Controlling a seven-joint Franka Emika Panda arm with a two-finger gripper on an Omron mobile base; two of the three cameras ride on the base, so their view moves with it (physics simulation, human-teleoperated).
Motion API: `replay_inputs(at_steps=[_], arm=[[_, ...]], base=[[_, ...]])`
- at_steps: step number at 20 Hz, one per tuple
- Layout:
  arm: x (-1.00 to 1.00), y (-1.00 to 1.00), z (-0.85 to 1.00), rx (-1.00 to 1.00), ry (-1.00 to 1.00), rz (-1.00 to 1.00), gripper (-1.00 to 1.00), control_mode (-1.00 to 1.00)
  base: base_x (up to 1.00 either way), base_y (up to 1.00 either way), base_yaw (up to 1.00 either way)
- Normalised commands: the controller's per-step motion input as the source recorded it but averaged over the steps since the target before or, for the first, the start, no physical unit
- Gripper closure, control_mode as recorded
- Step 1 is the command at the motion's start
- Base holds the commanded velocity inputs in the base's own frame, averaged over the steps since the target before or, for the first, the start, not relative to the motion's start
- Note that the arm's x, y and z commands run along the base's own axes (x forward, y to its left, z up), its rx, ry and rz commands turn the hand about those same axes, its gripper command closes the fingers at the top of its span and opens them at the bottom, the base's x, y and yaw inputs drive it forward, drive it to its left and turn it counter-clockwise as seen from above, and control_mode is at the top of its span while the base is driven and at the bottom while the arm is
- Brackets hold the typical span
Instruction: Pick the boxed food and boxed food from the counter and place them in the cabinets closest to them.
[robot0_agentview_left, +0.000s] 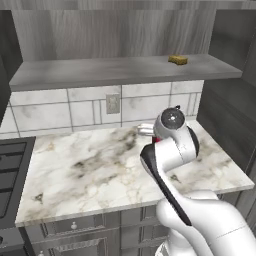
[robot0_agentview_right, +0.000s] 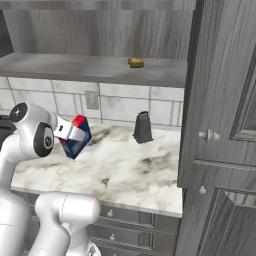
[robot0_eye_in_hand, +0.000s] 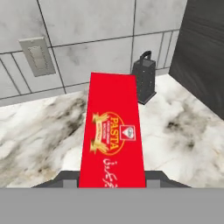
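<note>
My gripper (robot0_agentview_right: 69, 132) is shut on a slim red boxed food carton (robot0_agentview_right: 76, 136) with blue and white print, held tilted above the white marble counter (robot0_agentview_right: 140, 172). The hand view looks along the carton's red face (robot0_eye_in_hand: 113, 131), marked "PASTA", with a dark fingertip (robot0_eye_in_hand: 65, 179) on either side of it. From the left base, the arm's wrist hides most of the hand. Above, the dark grey wall cabinets have an open grey shelf board (robot0_agentview_left: 100, 72), also seen from the right (robot0_agentview_right: 75, 67).
A small yellow-brown item (robot0_agentview_left: 178, 59) lies on the shelf board. A dark box grater (robot0_agentview_right: 143, 127) stands on the counter by the tiled wall, near an outlet (robot0_agentview_right: 91, 99). A tall cabinet (robot0_agentview_right: 220, 125) bounds the right side. The black stove (robot0_agentview_left: 10, 170) lies left.
</note>
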Motion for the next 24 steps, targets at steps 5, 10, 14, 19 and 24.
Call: replay_inputs(at_steps=[5,10,14,19,24], arm=[[-0.24,-0.02,0.60,0.00,-0.03,0.15,1.00,-1.00],[-0.10,0.00,0.69,0.00,0.00,0.12,1.00,-1.00],[-0.07,0.00,0.67,-0.01,0.00,0.10,1.00,-1.00],[-0.07,0.01,0.65,-0.03,0.00,0.08,1.00,-1.00],[-0.13,0.01,0.59,-0.04,0.00,0.08,1.00,-1.00]], base=[[0.00,0.00,0.00],[0.00,0.00,0.00],[0.00,0.00,0.00],[0.00,0.00,0.00],[0.00,0.00,0.00]])
